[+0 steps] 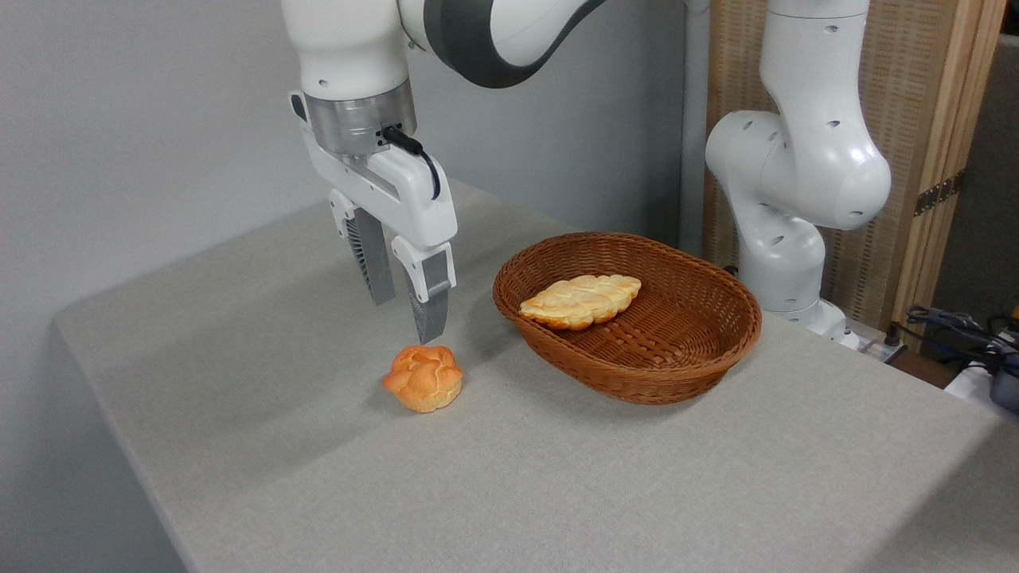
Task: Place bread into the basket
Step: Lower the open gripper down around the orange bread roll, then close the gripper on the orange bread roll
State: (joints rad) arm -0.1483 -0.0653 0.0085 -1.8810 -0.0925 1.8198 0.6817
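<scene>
The bread (423, 379), a small orange-golden knotted bun, lies on the grey table left of the basket. The oval brown wicker basket (700, 350) stands right of centre. My gripper (404, 318) hangs just above and slightly behind the bun, pointing down. It is open, with a clear gap between the two grey fingers and nothing held. The fingertips stop a little short of the bun's top.
A pale braided loaf (581, 300) rests inside the basket. The arm's white base (784, 263) stands behind the basket at the table's far right edge. Cables (955, 326) lie off the table at the right. The table's left edge (103, 398) runs diagonally well left of the bun.
</scene>
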